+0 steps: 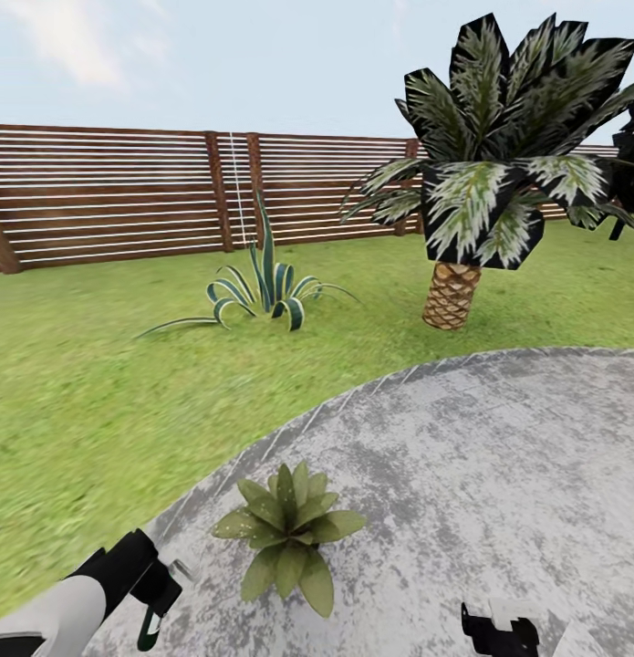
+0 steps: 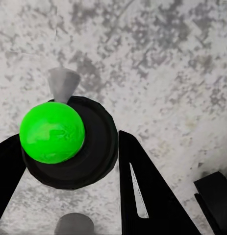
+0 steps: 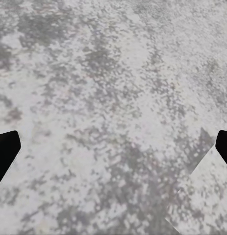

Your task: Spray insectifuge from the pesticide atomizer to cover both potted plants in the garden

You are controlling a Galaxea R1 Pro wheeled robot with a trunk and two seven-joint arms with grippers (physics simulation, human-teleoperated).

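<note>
The pesticide atomizer [image 2: 64, 137] is seen in the left wrist view as a bright green ball on a black round body with a small grey nozzle, set between the two black fingers [image 2: 142, 191] of the left end effector [image 2: 69, 196], which are closed against its sides. In the head view the left end effector [image 1: 157, 593] is found at the lower left, at the end of a white and black arm, with a green-edged part of the atomizer hanging under it.

One potted plant [image 1: 287, 534], a low rosette of broad olive-green leaves, is placed on the mottled grey paved round [image 1: 462, 474], near its edge and just beside the left end effector.

The right end effector [image 1: 499, 631] is seen at the bottom edge of the head view, above the paving. In the right wrist view its black fingertips [image 3: 5, 152] are held wide apart, with nothing between them but grey paving.

Beyond the round, green lawn [image 1: 88, 383] is spread out. A striped, long-leaved agave [image 1: 262, 292] and a scaly-trunked palm [image 1: 453, 283] are set on the grass, well apart. Behind them a brown slatted wooden fence [image 1: 116, 196] is drawn across the garden under a pale sky.
</note>
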